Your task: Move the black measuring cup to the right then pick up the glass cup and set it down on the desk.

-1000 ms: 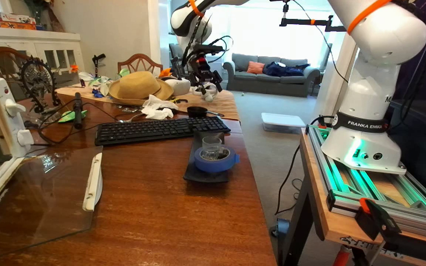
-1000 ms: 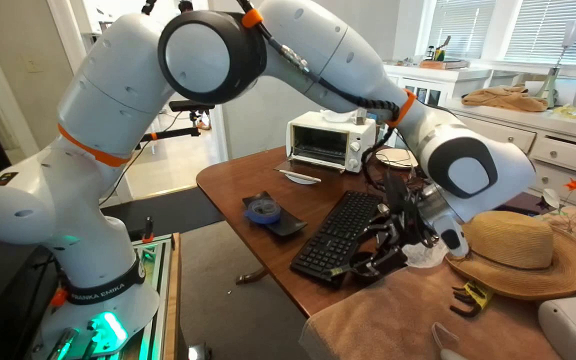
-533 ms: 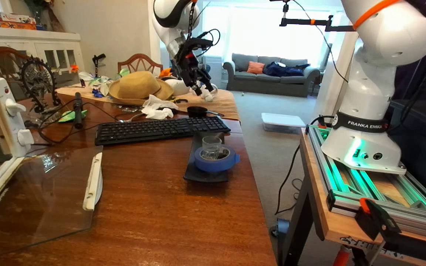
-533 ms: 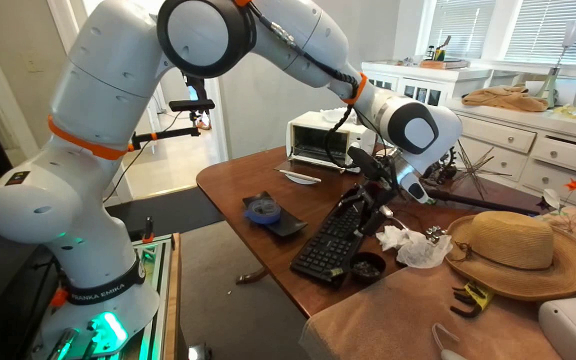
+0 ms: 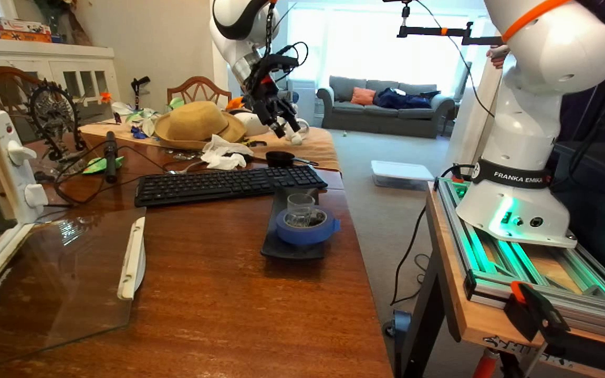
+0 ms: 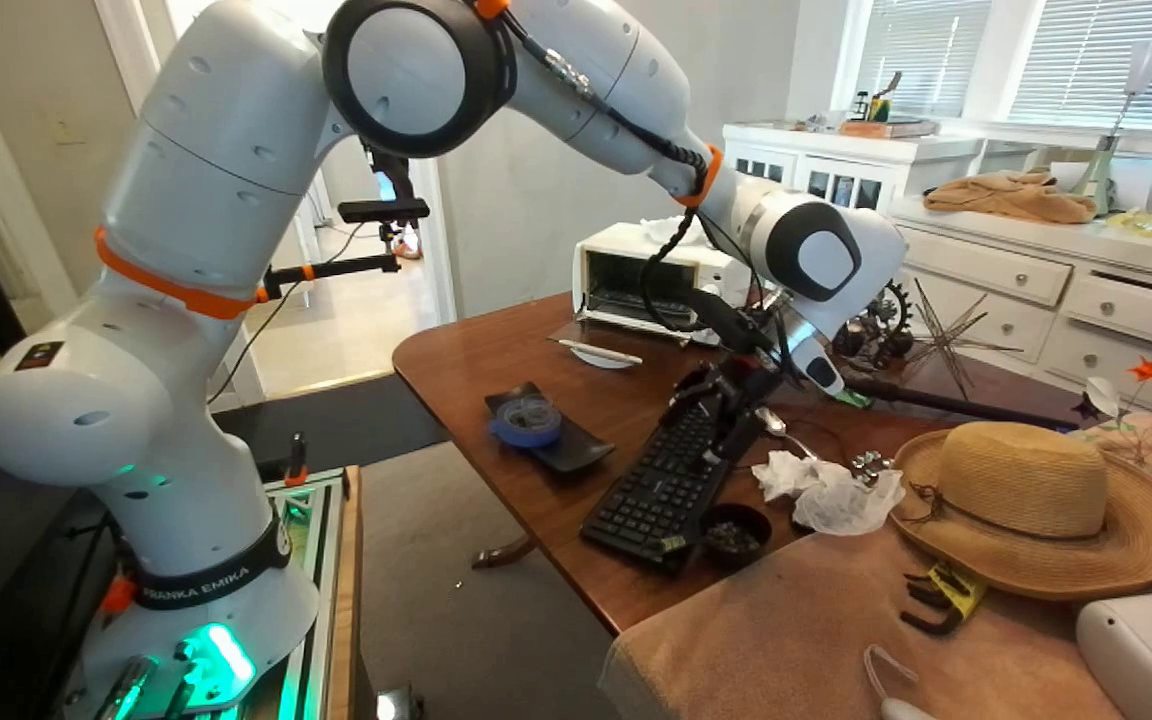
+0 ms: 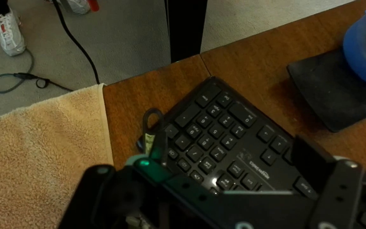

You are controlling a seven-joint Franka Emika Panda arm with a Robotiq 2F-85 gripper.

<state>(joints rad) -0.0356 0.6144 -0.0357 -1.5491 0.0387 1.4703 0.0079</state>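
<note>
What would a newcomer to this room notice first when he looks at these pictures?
Probably the large white robot arm, which arches across the upper part of an exterior view. Next, perhaps, the bright blue tape roll on a black tray near an edge of the desk, with the glass cup standing in its ring. The wide-brimmed straw hat also stands out, at the right of an exterior view.

the far window is overexposed; in the dimmer wrist view, the keyboard catches glare.
</note>
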